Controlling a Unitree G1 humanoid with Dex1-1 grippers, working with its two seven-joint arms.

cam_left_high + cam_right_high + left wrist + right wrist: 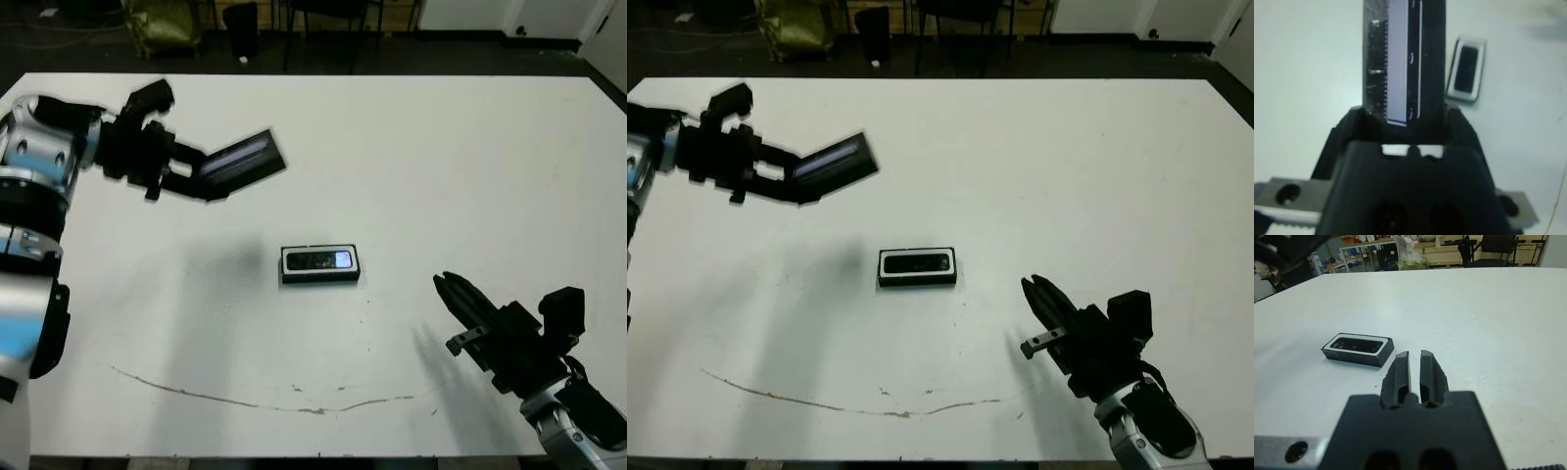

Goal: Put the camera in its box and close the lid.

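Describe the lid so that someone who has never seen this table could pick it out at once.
Start at the white table and go to its far left part, where the robot's left gripper is raised. Clamped in its black fingers is the lid, a flat black rectangle with a long pale stripe. Unlike the white-lined black box mid-table with the black camera inside, it is held off the surface.

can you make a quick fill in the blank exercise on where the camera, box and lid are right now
1. The camera lies inside the ____.
2. The lid is held by the ____ gripper, off the table.
3. The right gripper holds ____.
4. The box has no ____ on it yet.

Missing words: box; left; nothing; lid
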